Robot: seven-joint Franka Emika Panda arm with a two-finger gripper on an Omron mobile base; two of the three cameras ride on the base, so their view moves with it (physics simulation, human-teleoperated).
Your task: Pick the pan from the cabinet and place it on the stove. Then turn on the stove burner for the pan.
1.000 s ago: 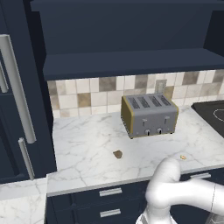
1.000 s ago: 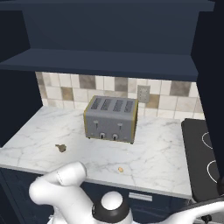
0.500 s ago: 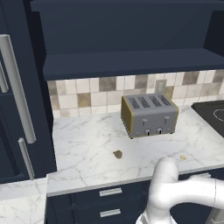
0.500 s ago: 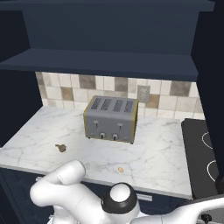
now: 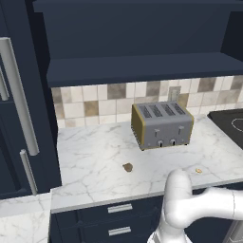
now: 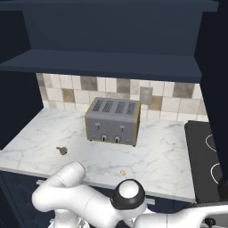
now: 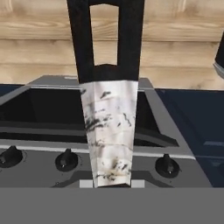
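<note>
In the hand view the pan's handle (image 7: 109, 87) runs up from my gripper (image 7: 113, 183): a pale mottled shaft ending in a black loop. The gripper is shut on this handle, and the pan's round body is out of view. Behind the handle lies the stove (image 7: 39, 109), its black oven-door window seen from above with a row of dark knobs (image 7: 66, 159) along its grey panel. The stove's glass top (image 5: 230, 124) also sits at the counter's right end (image 6: 202, 156). The cabinet's navy shelf (image 5: 142, 66) hangs above the counter (image 6: 111, 62).
A silver four-slot toaster (image 5: 162, 124) stands at the back of the marble counter (image 5: 95, 161). Two small crumbs (image 5: 127, 167) lie near the front edge. Navy drawers (image 5: 114, 218) sit below. A tall door with silver bar handles (image 5: 19, 95) is at the left.
The white arm's elbow has shifted slightly in both base views. The counter, toaster and stove have not moved.
</note>
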